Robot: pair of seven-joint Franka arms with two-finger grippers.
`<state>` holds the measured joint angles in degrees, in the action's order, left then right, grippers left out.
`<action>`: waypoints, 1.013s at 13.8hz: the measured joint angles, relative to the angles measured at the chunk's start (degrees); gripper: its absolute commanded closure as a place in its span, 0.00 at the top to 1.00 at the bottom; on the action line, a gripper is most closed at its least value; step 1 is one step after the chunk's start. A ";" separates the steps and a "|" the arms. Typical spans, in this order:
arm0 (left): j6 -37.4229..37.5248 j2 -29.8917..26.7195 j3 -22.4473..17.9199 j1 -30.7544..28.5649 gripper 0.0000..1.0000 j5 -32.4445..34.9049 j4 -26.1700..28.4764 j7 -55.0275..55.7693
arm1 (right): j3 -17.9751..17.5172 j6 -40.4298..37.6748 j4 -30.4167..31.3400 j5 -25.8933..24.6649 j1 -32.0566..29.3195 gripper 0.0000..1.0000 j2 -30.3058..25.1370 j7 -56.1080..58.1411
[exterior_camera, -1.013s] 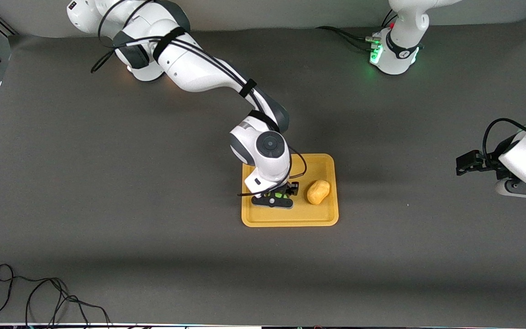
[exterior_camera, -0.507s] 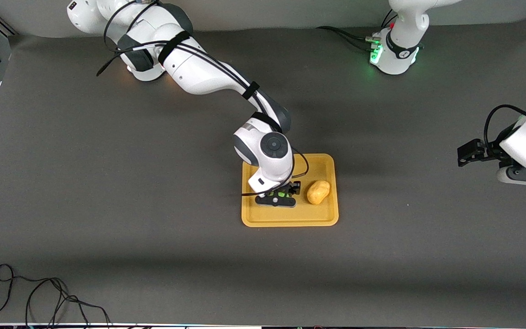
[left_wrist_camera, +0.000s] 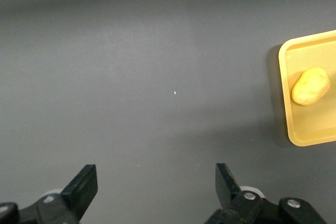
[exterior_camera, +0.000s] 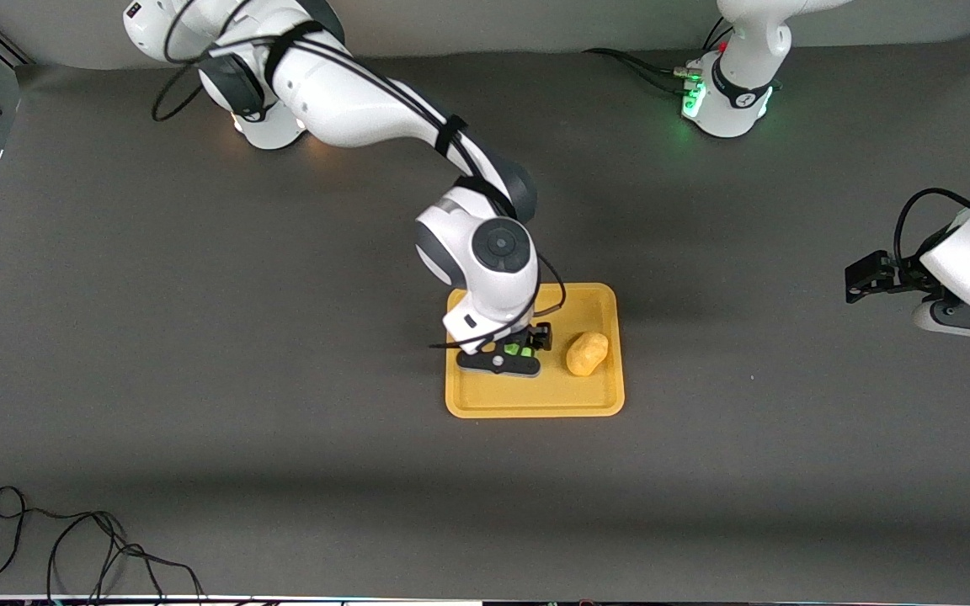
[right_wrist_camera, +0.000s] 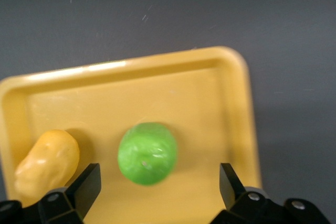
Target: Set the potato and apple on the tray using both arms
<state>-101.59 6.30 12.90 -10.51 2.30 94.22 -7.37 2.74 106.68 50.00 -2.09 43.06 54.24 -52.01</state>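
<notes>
The green apple (right_wrist_camera: 147, 153) lies on the orange-yellow tray (right_wrist_camera: 131, 66), free of the fingers. Beside it, toward the left arm's end of the table, the yellow-orange potato (right_wrist_camera: 47, 161) rests on the same tray. My right gripper (right_wrist_camera: 158, 177) hangs open just over the apple, a finger on either side and well apart from it. In the front view the right gripper (exterior_camera: 503, 360) covers most of the apple (exterior_camera: 519, 348), next to the potato (exterior_camera: 587, 353) on the tray (exterior_camera: 535, 408). My left gripper (left_wrist_camera: 156, 174) is open and empty over bare table, away from the tray (left_wrist_camera: 284, 87).
The left arm's hand (exterior_camera: 961, 322) waits at its own end of the table. A black cable (exterior_camera: 72, 547) lies looped near the front camera at the right arm's end. Grey matting surrounds the tray.
The right gripper's fingers opened and let go of the apple, which now sits on the tray. The right wrist lifted slightly. The left arm shifted only a little.
</notes>
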 measured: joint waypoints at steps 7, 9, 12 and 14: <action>-1.18 1.51 0.22 0.32 1.00 0.00 -0.24 -0.37 | 0.69 -19.21 4.55 -0.01 -13.59 1.00 -19.65 24.61; -1.20 1.61 0.22 0.34 1.00 0.00 -0.23 -0.39 | 0.81 -19.85 11.31 0.03 -18.77 1.00 -26.61 33.65; -1.16 1.80 0.24 0.36 1.00 0.00 -0.23 -0.42 | 0.94 -19.63 23.07 0.25 -26.17 1.00 -37.75 44.67; -1.16 1.89 0.24 0.36 1.00 0.00 -0.24 -0.42 | 1.12 -18.27 30.26 0.32 -30.62 1.00 -44.26 50.17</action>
<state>-102.74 8.19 13.15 -10.15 2.30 93.98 -7.79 3.86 88.41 80.26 -1.78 12.44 9.97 -1.85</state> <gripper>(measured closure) 0.000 0.000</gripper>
